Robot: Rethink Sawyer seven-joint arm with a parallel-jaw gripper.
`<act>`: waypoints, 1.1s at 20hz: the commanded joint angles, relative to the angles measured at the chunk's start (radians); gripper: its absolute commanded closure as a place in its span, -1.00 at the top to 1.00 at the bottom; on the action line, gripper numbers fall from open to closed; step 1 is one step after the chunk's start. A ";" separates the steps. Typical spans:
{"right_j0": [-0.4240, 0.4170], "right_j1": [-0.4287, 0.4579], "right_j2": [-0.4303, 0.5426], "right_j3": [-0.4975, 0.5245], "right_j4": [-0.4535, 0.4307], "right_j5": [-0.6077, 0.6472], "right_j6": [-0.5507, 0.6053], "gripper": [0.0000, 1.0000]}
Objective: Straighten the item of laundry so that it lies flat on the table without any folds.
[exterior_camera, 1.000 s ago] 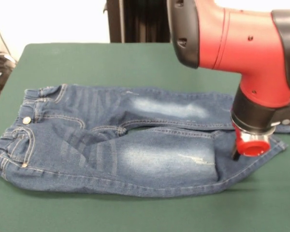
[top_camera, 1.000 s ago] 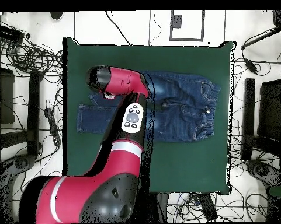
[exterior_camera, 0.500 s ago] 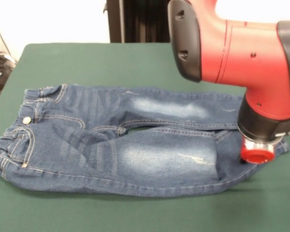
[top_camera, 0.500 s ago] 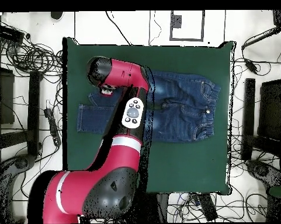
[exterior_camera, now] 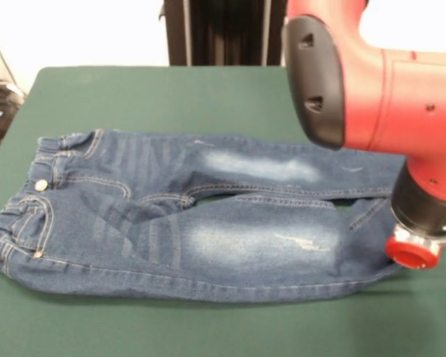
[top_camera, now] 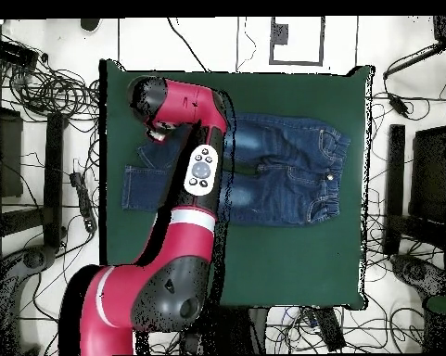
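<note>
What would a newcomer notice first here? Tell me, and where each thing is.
First, the big red and black arm filling the upper right of the front view, its gripper low at the cuff end of the jeans. Next, the jeans themselves, spread lengthwise across the dark green table, waistband at the left, with faded whitish patches on both thighs. In the overhead view, tangled cables ring the table.

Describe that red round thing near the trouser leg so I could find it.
Start at the large dark green cloth-covered table and the small blue denim jeans lying across it. Follow the legs to their cuff end: the glossy red round cap sits under the arm's black collar, the only red thing down at cloth level.
</note>
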 commanded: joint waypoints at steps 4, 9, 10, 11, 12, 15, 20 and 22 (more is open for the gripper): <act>0.000 0.193 -0.140 -0.213 0.201 -0.006 0.575 -1.00; -0.018 0.236 -0.253 -0.261 0.294 -0.001 0.638 -1.00; -0.021 0.243 -0.277 -0.267 0.316 0.002 0.646 -1.00; -0.026 0.253 -0.308 -0.278 0.340 0.000 0.669 -1.00; -0.031 0.261 -0.337 -0.285 0.363 0.003 0.684 -1.00; -0.051 0.284 -0.432 -0.311 0.444 0.039 0.719 -1.00; -0.055 0.284 -0.479 -0.298 0.508 0.059 0.664 -1.00; -0.051 0.280 -0.479 -0.285 0.523 0.063 0.636 -1.00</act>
